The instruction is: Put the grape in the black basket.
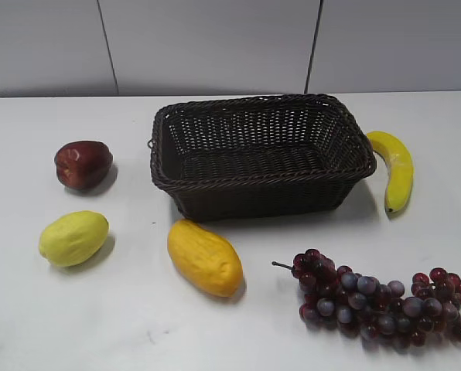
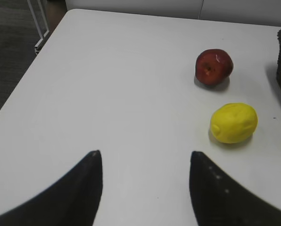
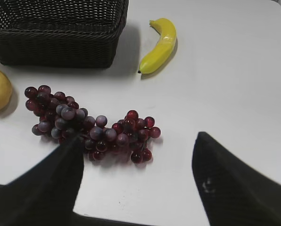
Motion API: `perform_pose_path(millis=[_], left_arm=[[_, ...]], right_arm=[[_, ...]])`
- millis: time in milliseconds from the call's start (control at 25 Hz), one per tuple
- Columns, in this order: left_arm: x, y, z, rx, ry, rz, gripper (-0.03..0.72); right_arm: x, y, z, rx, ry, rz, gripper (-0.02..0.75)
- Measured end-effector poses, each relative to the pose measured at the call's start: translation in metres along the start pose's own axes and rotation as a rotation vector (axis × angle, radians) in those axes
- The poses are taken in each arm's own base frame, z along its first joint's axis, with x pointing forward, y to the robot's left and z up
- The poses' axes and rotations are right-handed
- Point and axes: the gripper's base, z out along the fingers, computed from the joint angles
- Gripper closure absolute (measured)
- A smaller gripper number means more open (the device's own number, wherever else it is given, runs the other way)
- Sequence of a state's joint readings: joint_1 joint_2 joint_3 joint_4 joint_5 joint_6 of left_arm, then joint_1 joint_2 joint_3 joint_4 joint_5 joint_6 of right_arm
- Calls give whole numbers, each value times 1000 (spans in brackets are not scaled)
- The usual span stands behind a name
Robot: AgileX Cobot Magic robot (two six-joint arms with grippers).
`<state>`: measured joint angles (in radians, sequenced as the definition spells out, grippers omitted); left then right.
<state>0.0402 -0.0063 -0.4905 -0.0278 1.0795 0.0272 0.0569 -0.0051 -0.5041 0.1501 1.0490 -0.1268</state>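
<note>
Purple-red, 1 grape bunch lies near 1 black basket.

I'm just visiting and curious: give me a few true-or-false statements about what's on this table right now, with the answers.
1. The grape bunch lies inside the black basket. False: it lies on the table, in front of the basket toward the right, and nothing shows inside the basket.
2. The banana lies at the basket's right side. True.
3. The right end effector is clamped on the grapes. False: its jaws stand apart, holding nothing.
4. The red apple sits farther from the exterior camera than the lemon. True.
5. The left end effector is open over bare table. True.
</note>
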Motion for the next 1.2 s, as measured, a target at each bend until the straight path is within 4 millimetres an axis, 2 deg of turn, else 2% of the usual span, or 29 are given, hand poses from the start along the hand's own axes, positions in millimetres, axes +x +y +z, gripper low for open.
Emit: perform_pose_path(millis=[440,560,680,880,1040,1200], left_arm=[[0,0,0,0,0,0,136],[0,0,0,0,0,0,136],[0,0,0,0,0,0,136],[0,0,0,0,0,0,136],[0,0,0,0,0,0,136],[0,0,0,0,0,0,136]], right_arm=[[0,0,0,0,1,0,216],[-4,-1,8,-3,56,8,216],[-17,-4,28,-10,198,39,216],[-48,-12,74,-22,448,78,216],[-74,-18,110,-38,571,55,216],[-88,-20,148,-74,632,0,216]])
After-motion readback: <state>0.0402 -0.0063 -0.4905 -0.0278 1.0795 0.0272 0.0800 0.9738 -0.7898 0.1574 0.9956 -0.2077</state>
